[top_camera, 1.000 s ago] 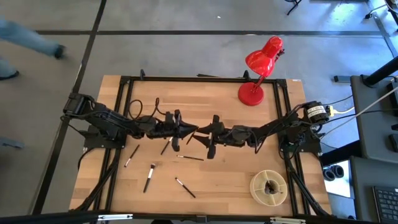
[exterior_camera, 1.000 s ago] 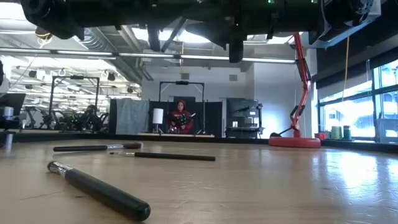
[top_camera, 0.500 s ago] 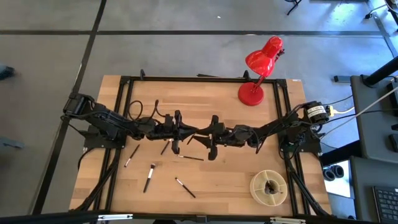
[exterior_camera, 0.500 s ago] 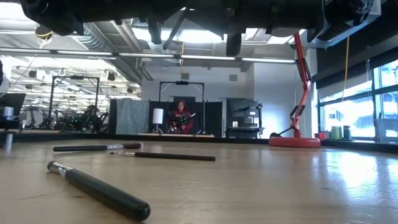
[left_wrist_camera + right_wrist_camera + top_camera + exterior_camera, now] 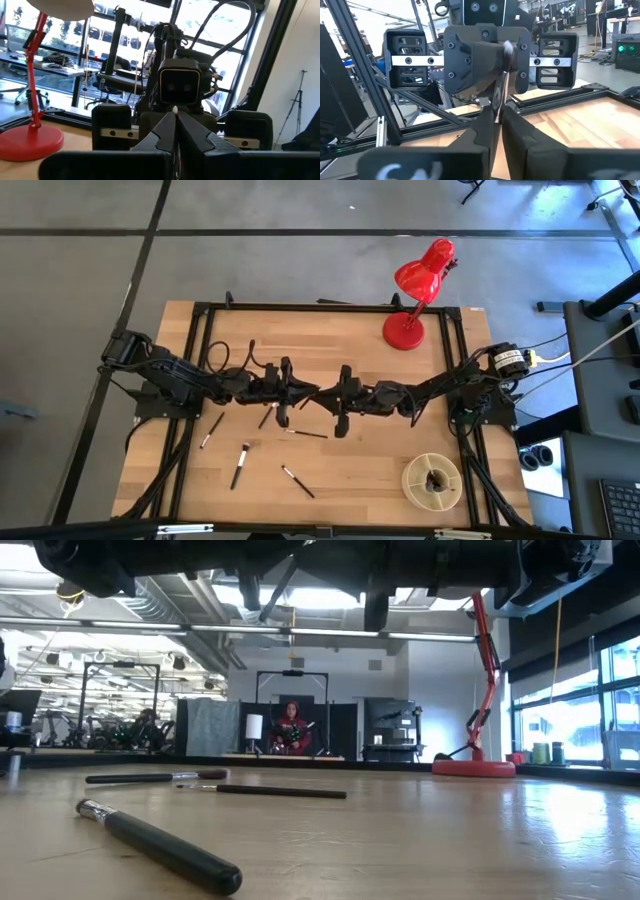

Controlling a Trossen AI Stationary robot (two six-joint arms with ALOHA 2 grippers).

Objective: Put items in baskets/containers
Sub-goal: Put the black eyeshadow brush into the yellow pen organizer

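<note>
Both arms meet over the table's middle, grippers facing each other. My left gripper [image 5: 299, 392] is shut, and my right gripper [image 5: 327, 397] is shut on a thin dark makeup brush [image 5: 311, 396]. Whether the left one holds this brush too, another or none, I cannot tell. More brushes lie flat on the wood: one [image 5: 212, 430] near the left frame, two under the grippers and two nearer the near edge. The round cream dish [image 5: 432, 479] sits near the table's right near corner, with something dark in its centre cup. Whether my left gripper has anything between its two fingers, and whether the small pale tip [image 5: 175, 108] past the fingertips is that of the right gripper's brush, I cannot tell. The left gripper comes level from the table's left and is clear of the table. My right gripper pinches a brush's dark handle [image 5: 496, 102] between its two fingers, level from the table's right. The handle runs on past the fingertips to a pale blurred head [image 5: 508, 47]. The brush is clear of the table.
A red desk lamp [image 5: 405, 330] stands by its round base at the far right of the table. Black frame rails [image 5: 196, 360] run along the table's left, far and right sides. In the low view, brushes [image 5: 160, 845] [image 5: 265, 791] lie in the foreground.
Both grippers have risen a little over the table's middle, as their hanging parts show higher in the low view. They have stayed facing each other. The brushes on the table have kept their places.
</note>
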